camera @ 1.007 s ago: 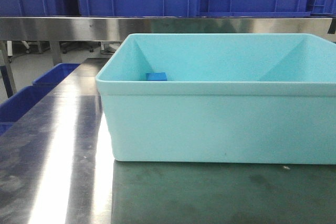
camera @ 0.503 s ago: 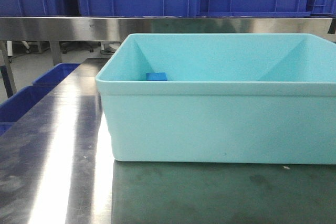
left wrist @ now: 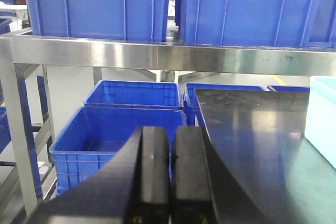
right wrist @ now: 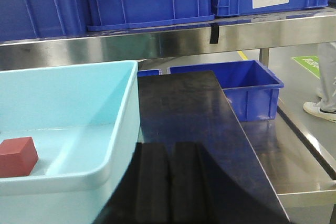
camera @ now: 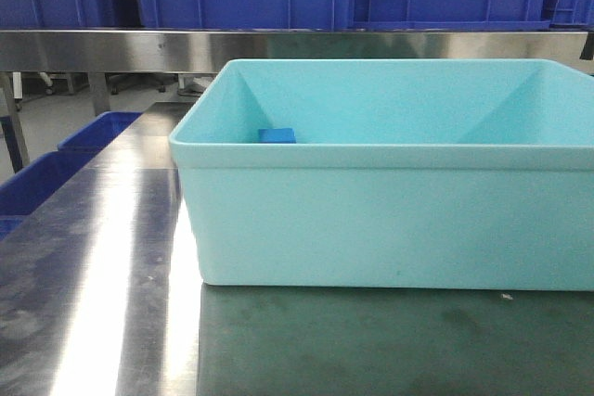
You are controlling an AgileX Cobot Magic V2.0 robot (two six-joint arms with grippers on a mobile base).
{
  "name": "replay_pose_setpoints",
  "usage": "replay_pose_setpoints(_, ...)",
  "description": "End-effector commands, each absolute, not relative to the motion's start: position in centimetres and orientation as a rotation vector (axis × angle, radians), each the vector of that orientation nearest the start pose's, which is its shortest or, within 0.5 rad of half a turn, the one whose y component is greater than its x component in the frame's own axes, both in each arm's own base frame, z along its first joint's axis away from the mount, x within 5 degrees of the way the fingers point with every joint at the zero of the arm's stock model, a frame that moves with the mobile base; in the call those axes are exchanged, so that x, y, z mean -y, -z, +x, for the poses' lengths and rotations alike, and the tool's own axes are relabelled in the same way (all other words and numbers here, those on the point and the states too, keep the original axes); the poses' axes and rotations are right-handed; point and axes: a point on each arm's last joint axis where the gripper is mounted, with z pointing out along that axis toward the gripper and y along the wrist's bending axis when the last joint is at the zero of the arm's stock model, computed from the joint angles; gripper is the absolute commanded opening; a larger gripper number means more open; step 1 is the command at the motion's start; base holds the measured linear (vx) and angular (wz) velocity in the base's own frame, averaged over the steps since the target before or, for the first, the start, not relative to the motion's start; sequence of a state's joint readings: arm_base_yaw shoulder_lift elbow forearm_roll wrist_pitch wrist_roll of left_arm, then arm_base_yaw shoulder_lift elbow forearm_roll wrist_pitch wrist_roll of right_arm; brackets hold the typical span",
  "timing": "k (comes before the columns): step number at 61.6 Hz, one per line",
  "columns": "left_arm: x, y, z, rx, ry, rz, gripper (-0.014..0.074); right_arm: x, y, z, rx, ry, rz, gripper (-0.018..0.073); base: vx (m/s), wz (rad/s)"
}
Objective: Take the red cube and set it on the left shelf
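1. Nothing has shifted in the front view over the last second; turquoise tub [camera: 371, 220] and blue block [camera: 277, 135] sit as before.
2. Red cube [right wrist: 17, 156] lies on the tub floor, untouched.
3. Left gripper [left wrist: 169, 171] and right gripper [right wrist: 168, 182] are both pressed closed, empty, outside the tub.
4. Step: pre-grasp. Next I'd open one gripper, clear the rim and descend on the cube.
5. Count: one red cube, one blue block, one tub; two whole blue crates [left wrist: 97, 6] on the left shelf [left wrist: 157, 55], others cut off.

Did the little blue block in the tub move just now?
No. The blue block sits in the same spot by the tub's left wall, just above its front rim.
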State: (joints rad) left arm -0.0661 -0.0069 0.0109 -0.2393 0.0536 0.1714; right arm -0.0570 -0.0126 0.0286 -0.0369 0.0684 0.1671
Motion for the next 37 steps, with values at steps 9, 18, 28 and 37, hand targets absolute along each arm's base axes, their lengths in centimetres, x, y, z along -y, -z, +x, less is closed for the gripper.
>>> replay_pose_setpoints(9,0.3,-20.5,5.6,-1.469,0.108,-0.006,0.0102,0.3,-22.5,5.2,-1.339,-0.061,0.122,0.0049,0.00,0.00)
replay_pose_setpoints(18,0.3,-20.5,5.6,-1.469,0.108,-0.006,0.0102,0.2,-25.5,4.4,-1.303,-0.033,0.098,0.0049,0.00,0.00)
replay_pose_setpoints(28,0.3,-20.5,5.6,-1.469,0.108,-0.006,0.0102,0.4,-31.8,3.8,-1.324,0.055,0.058,0.0049,0.02,0.00)
replay_pose_setpoints(37,0.3,-20.5,5.6,-1.469,0.108,-0.006,0.0102,0.6,-37.3,5.4,-1.411,0.060,0.075,0.0049,0.02,-0.01)
